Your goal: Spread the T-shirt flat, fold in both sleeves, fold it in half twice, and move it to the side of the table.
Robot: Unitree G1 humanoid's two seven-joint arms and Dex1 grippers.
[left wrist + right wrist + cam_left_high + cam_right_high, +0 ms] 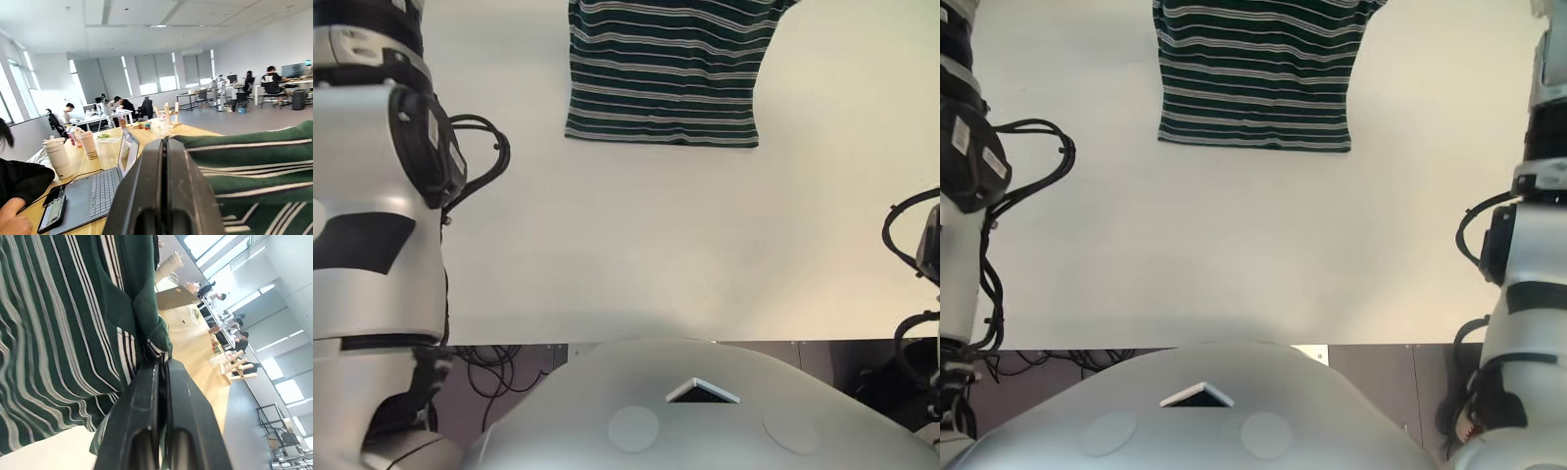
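Left gripper (164,142): fingers pressed together, with a striped fold of the T-shirt (664,70) emerging at their tip. Right gripper (160,363): fingers likewise closed, pinching a bunched edge of the same garment. The T-shirt, dark green with thin white stripes, hangs lifted from both grippers over the far part of the table (656,255), midway between the table's left and right sides. Its straight hem faces the table's near edge, and its upper part passes beyond the frame. Whether the hem touches the table cannot be told. The table's surface is pale.
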